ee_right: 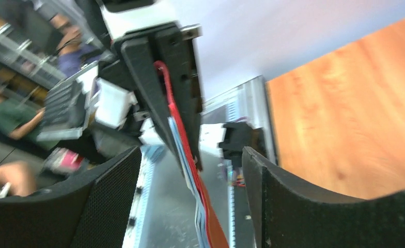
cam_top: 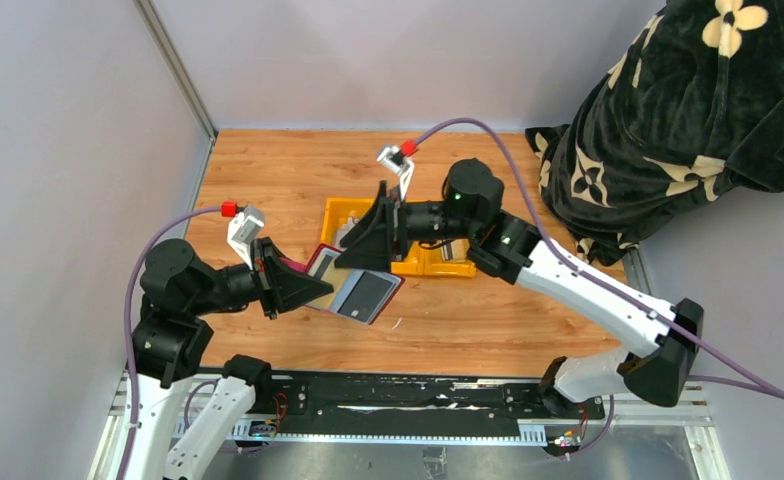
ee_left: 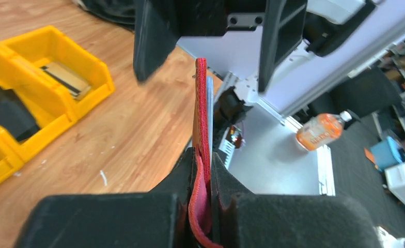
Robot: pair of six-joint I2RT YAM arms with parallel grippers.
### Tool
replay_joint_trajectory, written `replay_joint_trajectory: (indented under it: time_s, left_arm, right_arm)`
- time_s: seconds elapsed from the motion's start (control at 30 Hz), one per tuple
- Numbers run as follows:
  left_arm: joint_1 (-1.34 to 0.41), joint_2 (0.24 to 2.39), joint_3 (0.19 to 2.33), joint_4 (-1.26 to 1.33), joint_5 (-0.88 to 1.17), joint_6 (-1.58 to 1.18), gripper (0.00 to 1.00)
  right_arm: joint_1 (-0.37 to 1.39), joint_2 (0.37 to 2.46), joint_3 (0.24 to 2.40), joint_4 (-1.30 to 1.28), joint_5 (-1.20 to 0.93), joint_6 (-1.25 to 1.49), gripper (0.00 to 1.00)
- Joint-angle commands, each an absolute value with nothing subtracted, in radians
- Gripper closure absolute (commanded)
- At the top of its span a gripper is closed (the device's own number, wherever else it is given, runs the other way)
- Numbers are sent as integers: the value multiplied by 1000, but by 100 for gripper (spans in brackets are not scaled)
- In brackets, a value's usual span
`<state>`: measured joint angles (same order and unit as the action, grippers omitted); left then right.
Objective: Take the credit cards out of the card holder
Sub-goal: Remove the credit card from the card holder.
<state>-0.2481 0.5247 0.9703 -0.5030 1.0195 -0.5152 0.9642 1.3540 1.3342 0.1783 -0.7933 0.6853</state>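
The left gripper (cam_top: 313,285) was clamped shut on the one maroon card holder (ee_left: 202,103), holding it above the table (cam_top: 268,170). Two credit cards (cam_top: 360,292), one tan and one dark grey, showed in its sleeves. The right gripper (ee_right: 188,160) stood open astride its far edge. One more card (ee_left: 66,77) lay in the yellow tray (ee_left: 61,124).

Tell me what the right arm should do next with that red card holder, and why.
Probably ease the right gripper a little further along and close it on the grey layers beside the red cover. Its jaws stand open on either side of the card holder, which the left gripper clamps edge-on, so nothing is being pulled out yet.
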Motion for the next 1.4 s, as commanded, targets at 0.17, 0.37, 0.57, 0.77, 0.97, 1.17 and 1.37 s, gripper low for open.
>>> replay_joint_trajectory:
  time_s: [0.17,0.37,0.57,0.77,0.97,1.17,1.37]
  left_arm:
    - [-249,572,983,-553,713,-446,100]
    - [-246,598,997,-534,689,-484,100]
    - [-238,605,999,-461,793,-591,100]
    - [-228,612,962,-311,918,-773,100]
    - [-229,630,956,-240,1002,-875,100]
    - [-229,633,954,-283,1008,-865,100]
    - [-229,635,953,-316,983,-842,99]
  right_arm:
    - [907,1169,1332,-40,-477,619,22]
    - [914,1160,1152,237,-629,808,23]
    - [922,1211,1054,391,-687,913,25]
    - [923,1279,1024,510,-734,985,29]
    - [925,1318,1041,567,-760,1019,34]
    - [925,1353,1068,645,-793,1071,46]
    - [929,1388,1080,743,-820,1138,53]
